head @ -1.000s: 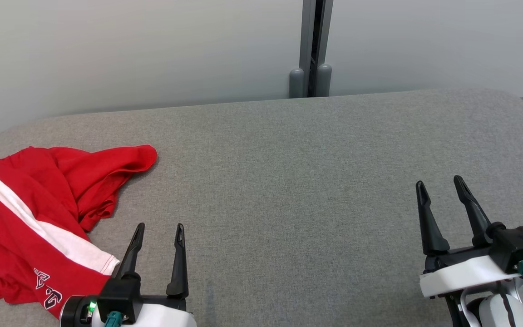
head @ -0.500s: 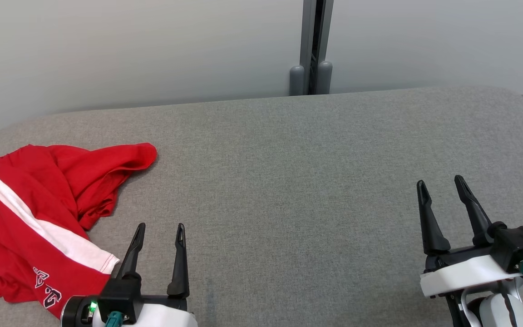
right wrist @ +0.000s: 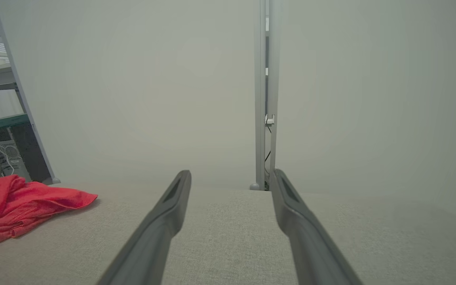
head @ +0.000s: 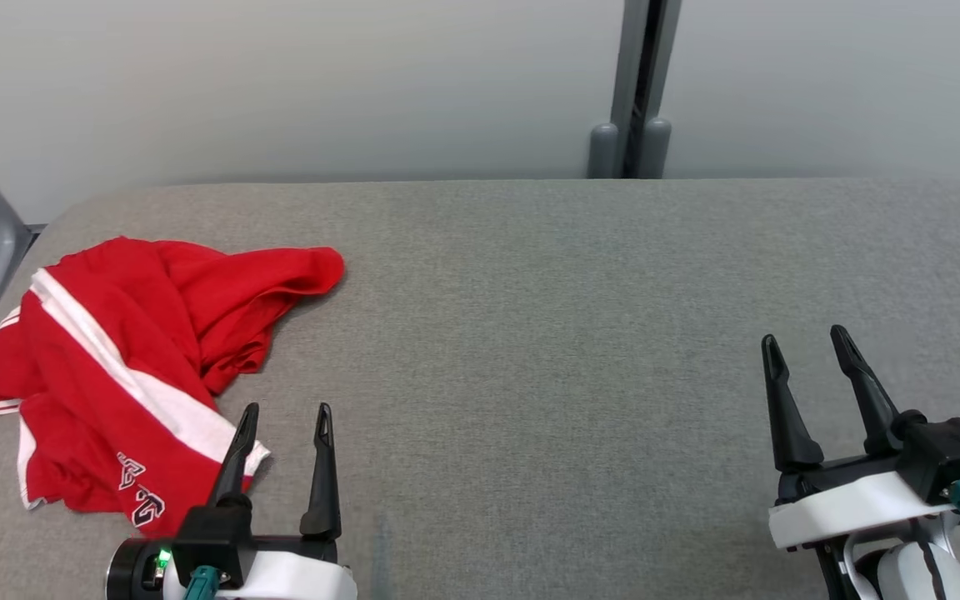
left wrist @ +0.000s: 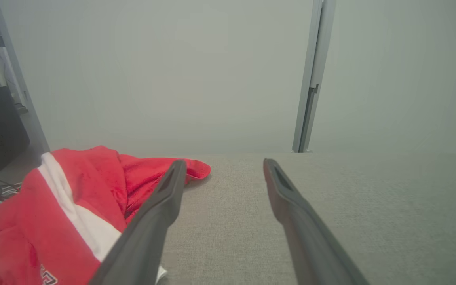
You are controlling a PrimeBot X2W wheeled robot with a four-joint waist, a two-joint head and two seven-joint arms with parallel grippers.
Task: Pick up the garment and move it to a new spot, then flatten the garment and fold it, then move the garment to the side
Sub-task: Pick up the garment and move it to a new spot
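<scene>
Garment [head: 138, 350]: lies crumpled, red with a white stripe, at left end of desk [head: 530, 333], just beside left pincer [head: 287, 410], spread and empty, probably poised for the first pick; right pincer [head: 804, 336] likewise spread, well apart toward desk's right.

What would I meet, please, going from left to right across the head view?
red garment → left gripper → grey wall post → right gripper
</scene>
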